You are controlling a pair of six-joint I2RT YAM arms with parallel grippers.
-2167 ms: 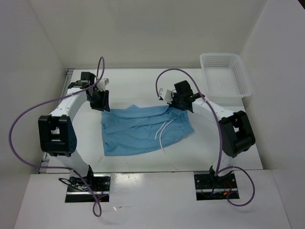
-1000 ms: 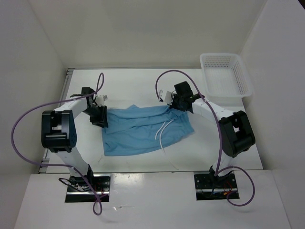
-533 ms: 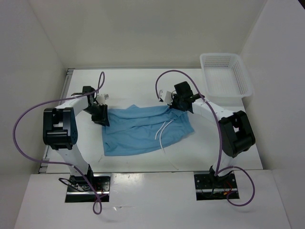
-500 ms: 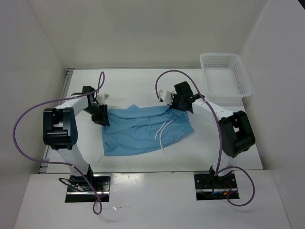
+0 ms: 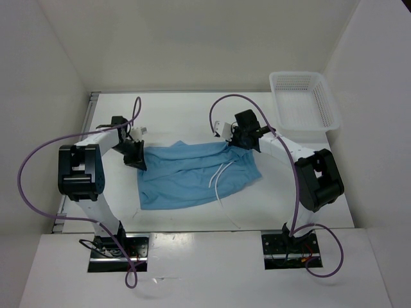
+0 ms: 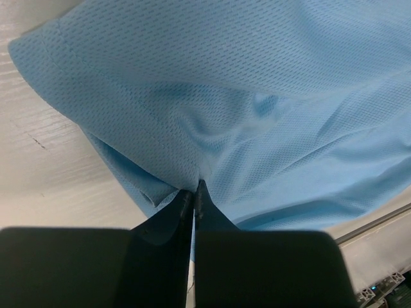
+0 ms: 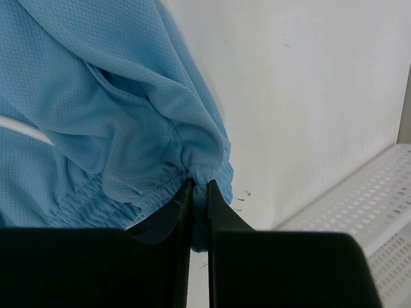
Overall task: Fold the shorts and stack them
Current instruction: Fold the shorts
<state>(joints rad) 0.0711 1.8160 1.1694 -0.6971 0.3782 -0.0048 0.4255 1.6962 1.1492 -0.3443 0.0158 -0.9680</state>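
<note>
The left gripper (image 6: 194,194) and right gripper (image 7: 200,187) are each closed on a thin fold of the shorts (image 5: 186,173), so the cloth may slip out if pulled apart.

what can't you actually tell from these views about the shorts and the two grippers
- Top external: the fingertips of the right gripper are hidden under its own body.
- Left wrist: the shorts run off the top and right edges, so their full outline is lost.
- Right wrist: the drawstring is a sliver at the left edge, and the basket is cut off at the right edge.
</note>
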